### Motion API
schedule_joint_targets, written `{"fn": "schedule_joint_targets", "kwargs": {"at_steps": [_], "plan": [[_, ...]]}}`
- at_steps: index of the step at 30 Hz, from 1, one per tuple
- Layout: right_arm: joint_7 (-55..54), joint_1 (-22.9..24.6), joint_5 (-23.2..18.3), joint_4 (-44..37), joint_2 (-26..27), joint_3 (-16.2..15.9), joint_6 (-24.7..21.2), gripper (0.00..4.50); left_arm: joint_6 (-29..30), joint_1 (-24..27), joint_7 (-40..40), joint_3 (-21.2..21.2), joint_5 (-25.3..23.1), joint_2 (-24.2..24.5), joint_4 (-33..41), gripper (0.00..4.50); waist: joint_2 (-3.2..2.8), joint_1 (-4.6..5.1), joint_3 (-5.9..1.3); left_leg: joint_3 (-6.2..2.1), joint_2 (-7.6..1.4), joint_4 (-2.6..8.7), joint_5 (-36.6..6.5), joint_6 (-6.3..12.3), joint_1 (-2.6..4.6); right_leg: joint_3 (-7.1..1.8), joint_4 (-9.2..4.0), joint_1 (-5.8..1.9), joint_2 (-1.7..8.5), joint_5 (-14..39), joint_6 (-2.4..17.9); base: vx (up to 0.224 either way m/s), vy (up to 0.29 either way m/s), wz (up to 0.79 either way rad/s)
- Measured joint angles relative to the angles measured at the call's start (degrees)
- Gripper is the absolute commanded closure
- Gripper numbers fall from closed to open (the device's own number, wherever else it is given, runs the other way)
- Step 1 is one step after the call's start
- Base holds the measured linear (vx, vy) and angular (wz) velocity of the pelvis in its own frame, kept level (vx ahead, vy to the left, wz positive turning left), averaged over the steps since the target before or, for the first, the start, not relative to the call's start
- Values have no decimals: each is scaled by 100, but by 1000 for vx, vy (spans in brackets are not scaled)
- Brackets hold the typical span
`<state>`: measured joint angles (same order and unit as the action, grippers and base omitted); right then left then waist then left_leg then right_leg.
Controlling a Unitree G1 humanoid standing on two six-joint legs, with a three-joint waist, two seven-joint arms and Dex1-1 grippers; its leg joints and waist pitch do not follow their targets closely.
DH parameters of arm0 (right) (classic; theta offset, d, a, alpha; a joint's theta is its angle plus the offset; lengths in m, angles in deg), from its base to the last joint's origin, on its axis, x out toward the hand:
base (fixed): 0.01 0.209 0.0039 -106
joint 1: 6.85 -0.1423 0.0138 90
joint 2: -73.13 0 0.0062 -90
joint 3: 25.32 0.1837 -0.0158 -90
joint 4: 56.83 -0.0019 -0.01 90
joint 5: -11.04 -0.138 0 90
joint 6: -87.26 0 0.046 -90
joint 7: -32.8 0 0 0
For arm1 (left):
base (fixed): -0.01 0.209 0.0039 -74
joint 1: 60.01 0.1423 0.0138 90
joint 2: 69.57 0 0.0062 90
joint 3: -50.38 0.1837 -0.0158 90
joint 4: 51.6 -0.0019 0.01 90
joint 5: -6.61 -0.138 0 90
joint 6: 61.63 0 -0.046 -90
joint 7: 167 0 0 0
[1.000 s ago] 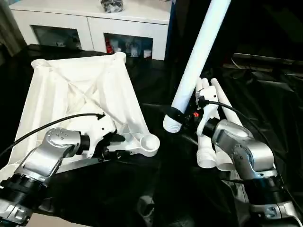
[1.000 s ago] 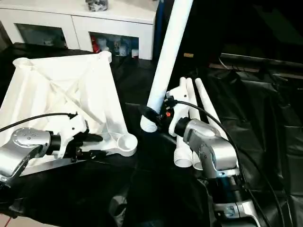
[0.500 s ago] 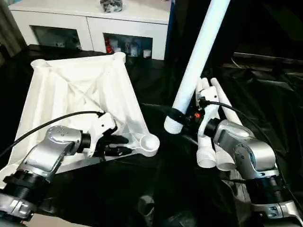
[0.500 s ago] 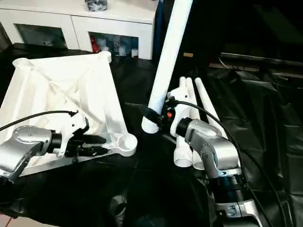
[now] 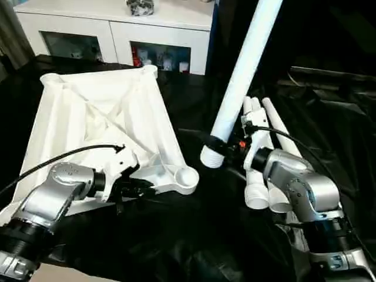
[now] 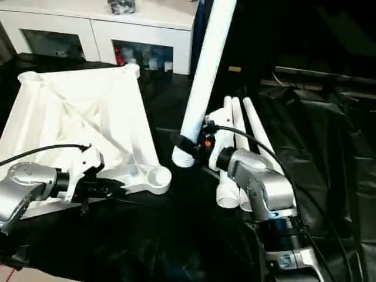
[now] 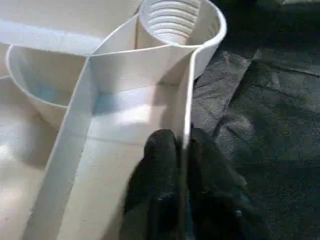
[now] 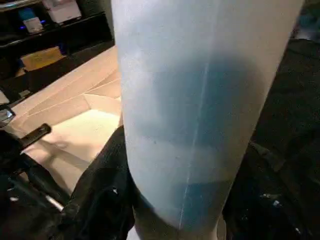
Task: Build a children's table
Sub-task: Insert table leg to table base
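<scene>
While the white table top [image 5: 106,123] is lying upside down at centre left of the head view, ribbed underside up, its near edge is sitting between the two black fingers [image 7: 160,170] of the left gripper [image 5: 143,189]. Those fingers are pinching the thin rim wall, one on each side of it, close beside the round corner socket [image 5: 187,176] at the top's lower right corner. Inside that socket, threading is showing in the left wrist view.

Right of centre, the right gripper [image 5: 226,147] is clamping one white leg [image 5: 244,76] near its ridged lower end. That leg is tilting steeply, rising toward the upper middle of the frame, and its lower end is hanging just right of the corner socket without touching it. Three more legs [image 5: 264,153] are lying side by side on the black sheet [image 5: 194,235] directly behind the right forearm.

Across the top of the frame, a white cabinet [image 5: 123,29] with glass doors is standing behind the table top, a small dark object resting on it.
</scene>
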<state>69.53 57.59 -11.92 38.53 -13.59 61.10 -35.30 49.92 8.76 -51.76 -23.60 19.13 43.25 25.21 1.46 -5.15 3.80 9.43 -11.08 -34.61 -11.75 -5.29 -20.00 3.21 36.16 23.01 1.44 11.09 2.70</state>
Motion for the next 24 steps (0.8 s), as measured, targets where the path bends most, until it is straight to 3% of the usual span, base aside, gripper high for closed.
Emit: {"fn": "schedule_joint_targets", "kwargs": {"at_steps": [2, 8, 24], "plan": [[107, -26, -13, 11, 0, -70, -65, 260, -5, 5, 2, -10, 2, -1, 0, 444, 0, 1, 0, 0, 0, 0, 0, 0, 0, 0, 0, 0, 0, 1, -2, 0, 0, 0], [488, -112, -216, 33, 12, -210, -283, 260, -147, -25, 71, -28, -118, -239, -20, 450, 6, -4, -1, 2, 0, 2, 1, 3, -1, 0, 0, 1, 1, -1, 1, 0, 0, 0], [625, -424, 151, 945, 41, -562, -117, 261, -283, -258, 176, 68, -351, -712, -206, 450, 31, -133, -4, 23, 5, 6, 26, 36, -3, 1, 2, 1, 23, 10, -22, 0, 0, 0]]}}
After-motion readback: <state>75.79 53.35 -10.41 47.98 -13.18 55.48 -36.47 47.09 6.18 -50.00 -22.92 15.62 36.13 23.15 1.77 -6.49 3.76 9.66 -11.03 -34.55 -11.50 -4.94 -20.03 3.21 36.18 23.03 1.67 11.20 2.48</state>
